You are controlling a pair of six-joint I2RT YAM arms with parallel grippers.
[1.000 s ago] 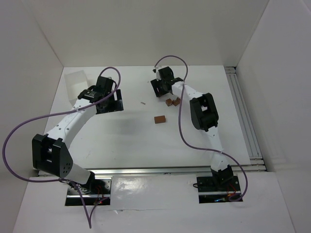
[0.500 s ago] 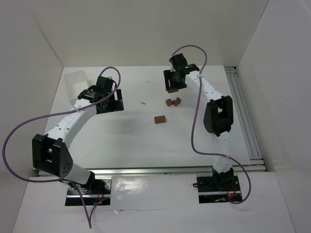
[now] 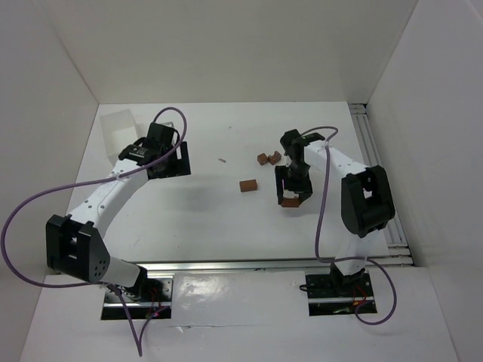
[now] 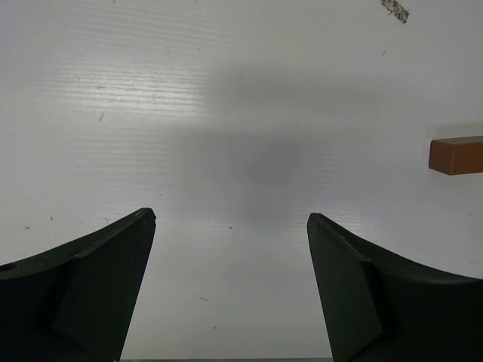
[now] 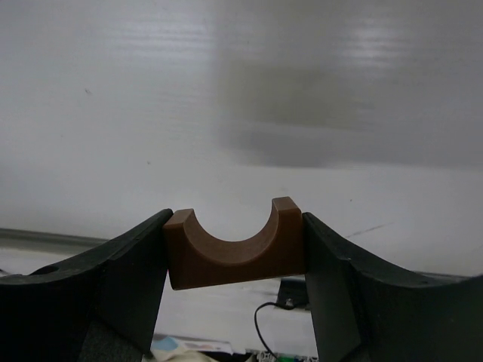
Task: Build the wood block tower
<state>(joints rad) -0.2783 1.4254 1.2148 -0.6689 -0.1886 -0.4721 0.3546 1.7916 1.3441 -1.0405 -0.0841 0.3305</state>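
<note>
Top external: right gripper point(image 3: 290, 197) hangs above the bench point(image 3: 196, 219), right of centre, jaws clamped on a brown arch block point(image 3: 289, 202). Flat block point(image 3: 247, 185) lies on the bench just to its left. Two small blocks point(image 3: 269, 158) sit side by side farther back. Left gripper point(image 3: 167, 160) is at far left, well apart from all blocks.

Left wrist: jaws wide apart, only bare bench between them. Flat block point(image 4: 456, 154) shows at the right edge.

Right wrist: arch block point(image 5: 226, 264) pinched end to end between the jaws, notch up.

White table point(image 3: 196, 219), pale tray perhaps point(image 3: 118, 125), tiny speck point(image 3: 222, 160)
</note>
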